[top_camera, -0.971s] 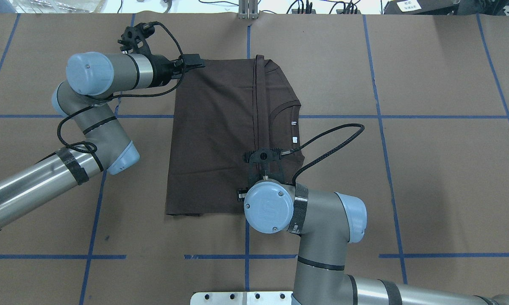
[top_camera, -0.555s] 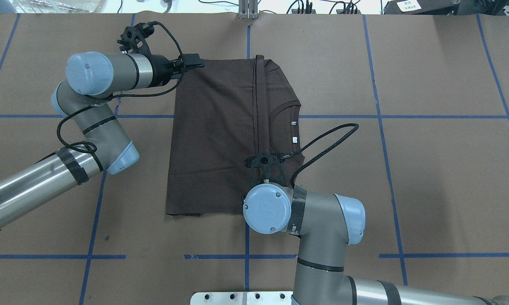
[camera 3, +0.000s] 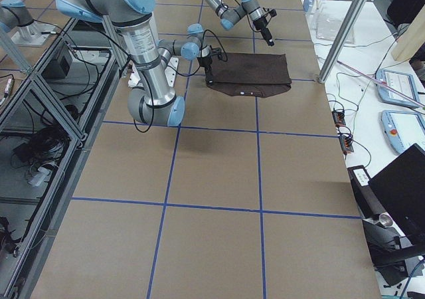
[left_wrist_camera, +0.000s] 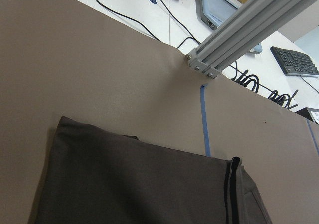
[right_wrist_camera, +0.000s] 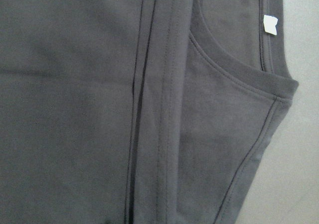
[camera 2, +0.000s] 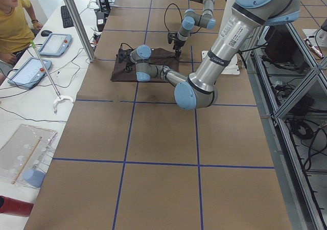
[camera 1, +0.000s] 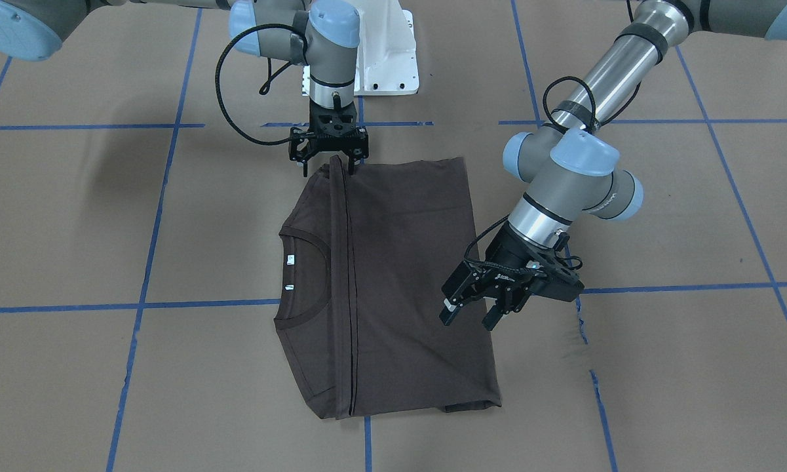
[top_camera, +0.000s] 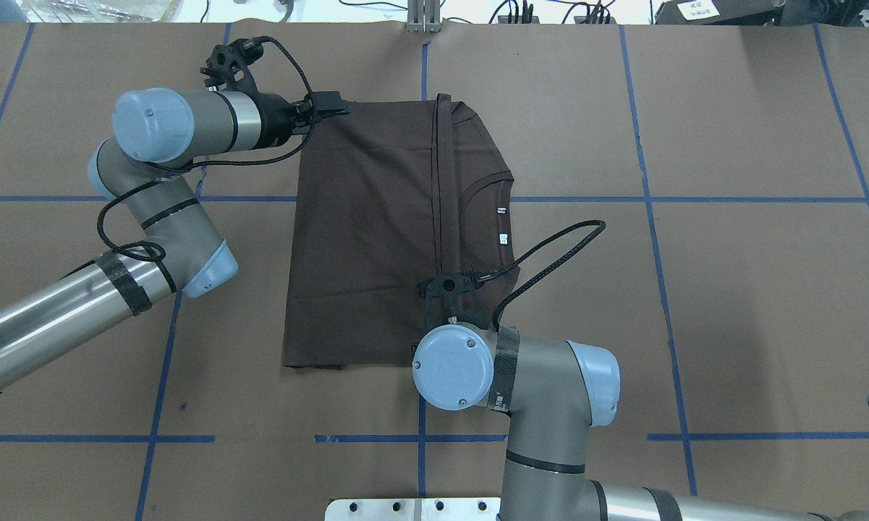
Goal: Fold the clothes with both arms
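Note:
The dark grey-brown T-shirt (camera 1: 400, 275) lies folded flat on the brown table (camera 1: 662, 367), with its collar (camera 1: 305, 275) and white neck tags (camera 1: 289, 259) showing. It also shows in the overhead view (top_camera: 365, 231). My left gripper (camera 1: 475, 313) is open and empty, just above the shirt's far left corner, as the overhead view shows (top_camera: 333, 107). My right gripper (camera 1: 327, 164) is open, its fingers either side of the folded hem at the shirt's near edge. In the overhead view my wrist hides it. The right wrist view shows the hem and collar (right_wrist_camera: 234, 69) close up.
The white pedestal base (camera 1: 383, 59) stands behind the right gripper. Blue tape lines (top_camera: 644, 199) cross the table. An aluminium post (left_wrist_camera: 234, 30) stands at the far edge. In the left side view an operator (camera 2: 13, 20) sits by tablets (camera 2: 25, 71).
My right wrist has drawn back toward the robot along the hem, to the shirt's near edge. The left arm and the shirt have not moved.

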